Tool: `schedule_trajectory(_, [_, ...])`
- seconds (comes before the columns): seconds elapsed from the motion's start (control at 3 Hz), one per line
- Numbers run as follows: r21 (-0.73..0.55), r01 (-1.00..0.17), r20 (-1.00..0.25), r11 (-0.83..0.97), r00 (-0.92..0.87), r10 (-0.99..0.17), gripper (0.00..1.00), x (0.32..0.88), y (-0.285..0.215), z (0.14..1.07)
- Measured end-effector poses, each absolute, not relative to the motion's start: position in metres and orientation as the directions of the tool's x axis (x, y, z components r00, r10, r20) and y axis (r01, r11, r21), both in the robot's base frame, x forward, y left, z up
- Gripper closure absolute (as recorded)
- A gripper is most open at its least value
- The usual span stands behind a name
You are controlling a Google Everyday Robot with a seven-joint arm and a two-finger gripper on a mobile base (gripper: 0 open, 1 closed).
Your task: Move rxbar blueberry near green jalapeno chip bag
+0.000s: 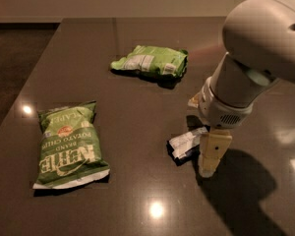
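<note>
Big rounded off-white arm shell (265, 38) up at one o'clock (one small dark hole on it), grey vented wrist collar (221, 114) below, tan blocky tool (210, 163) at five o'clock of centre.

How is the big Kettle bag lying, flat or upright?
Flat: green jalapeno chip bag lies label up. Pincer stands beside rxbar blueberry.
</note>
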State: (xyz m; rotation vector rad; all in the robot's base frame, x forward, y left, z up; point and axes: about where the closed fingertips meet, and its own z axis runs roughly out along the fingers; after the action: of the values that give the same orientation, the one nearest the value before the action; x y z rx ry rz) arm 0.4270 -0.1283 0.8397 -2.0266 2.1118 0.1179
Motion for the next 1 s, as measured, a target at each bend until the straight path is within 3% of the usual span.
schedule_trajectory(0.33, [-0.082, -0.996, -0.189, 0.041, -0.025, -0.982, 0.15, 0.4275, -0.1225, 0.8306])
schedule_trajectory(1.0, [-0.092, -0.995, -0.174, 0.038, -0.022, -0.985, 0.61, 0.4284, -0.1180, 0.8320])
